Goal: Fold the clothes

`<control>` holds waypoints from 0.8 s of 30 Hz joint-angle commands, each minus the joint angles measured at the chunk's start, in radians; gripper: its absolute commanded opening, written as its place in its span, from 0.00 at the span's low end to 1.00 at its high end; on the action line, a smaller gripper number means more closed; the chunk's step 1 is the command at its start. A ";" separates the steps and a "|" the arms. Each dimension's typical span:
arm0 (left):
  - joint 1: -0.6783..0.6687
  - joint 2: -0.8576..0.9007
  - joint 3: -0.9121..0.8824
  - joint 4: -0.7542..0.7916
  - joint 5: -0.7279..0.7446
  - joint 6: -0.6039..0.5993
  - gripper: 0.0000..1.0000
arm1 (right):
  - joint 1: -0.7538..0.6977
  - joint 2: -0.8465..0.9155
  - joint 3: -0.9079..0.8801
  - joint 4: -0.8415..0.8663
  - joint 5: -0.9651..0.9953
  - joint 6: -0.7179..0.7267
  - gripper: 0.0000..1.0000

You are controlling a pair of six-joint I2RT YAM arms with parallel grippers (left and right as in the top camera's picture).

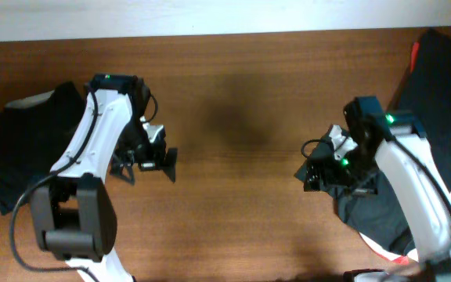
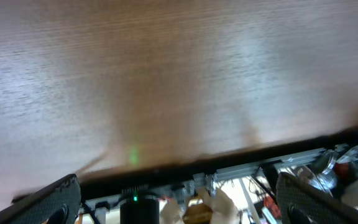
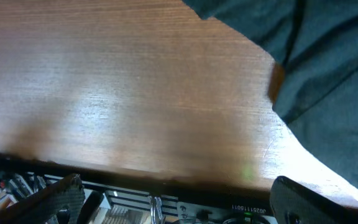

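From overhead, a dark pile [image 1: 22, 145] lay at the 9 o'clock edge of the table [image 1: 233, 227], and a black garment [image 1: 437, 102] spread across 3 o'clock, running under the right arm. Only that view showed both.

The left gripper [image 1: 147, 166] hung over bare wood toward 9 o'clock from centre, spread wide and empty. Its wrist camera saw the table's edge and clutter beyond it between the fingertips [image 2: 51, 199].

The right gripper [image 1: 310, 176], toward 4 o'clock, was also wide open and held nothing. Its wrist view added the garment's edge [image 3: 316, 56] at 1 o'clock, not between the fingers.
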 commanded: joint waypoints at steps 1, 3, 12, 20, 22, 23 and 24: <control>-0.005 -0.243 -0.239 0.127 -0.012 -0.010 0.99 | 0.000 -0.270 -0.151 0.099 0.008 -0.009 0.99; -0.005 -0.473 -0.424 0.288 -0.027 -0.021 0.99 | 0.000 -0.473 -0.224 0.173 0.008 -0.008 0.99; -0.005 -1.456 -0.704 0.640 -0.131 -0.100 0.99 | 0.000 -0.943 -0.262 0.241 0.053 -0.008 0.99; -0.005 -1.459 -0.704 0.640 -0.131 -0.100 0.99 | 0.000 -0.945 -0.262 0.241 0.053 -0.008 0.99; -0.005 -1.459 -0.704 0.640 -0.131 -0.100 0.99 | 0.000 -0.969 -0.263 0.240 0.063 -0.016 0.99; -0.005 -1.459 -0.704 0.640 -0.131 -0.100 0.99 | 0.000 -1.029 -0.269 0.246 0.127 -0.019 0.98; -0.005 -1.459 -0.704 0.640 -0.131 -0.100 0.99 | 0.000 -1.075 -0.291 0.259 0.154 -0.019 0.99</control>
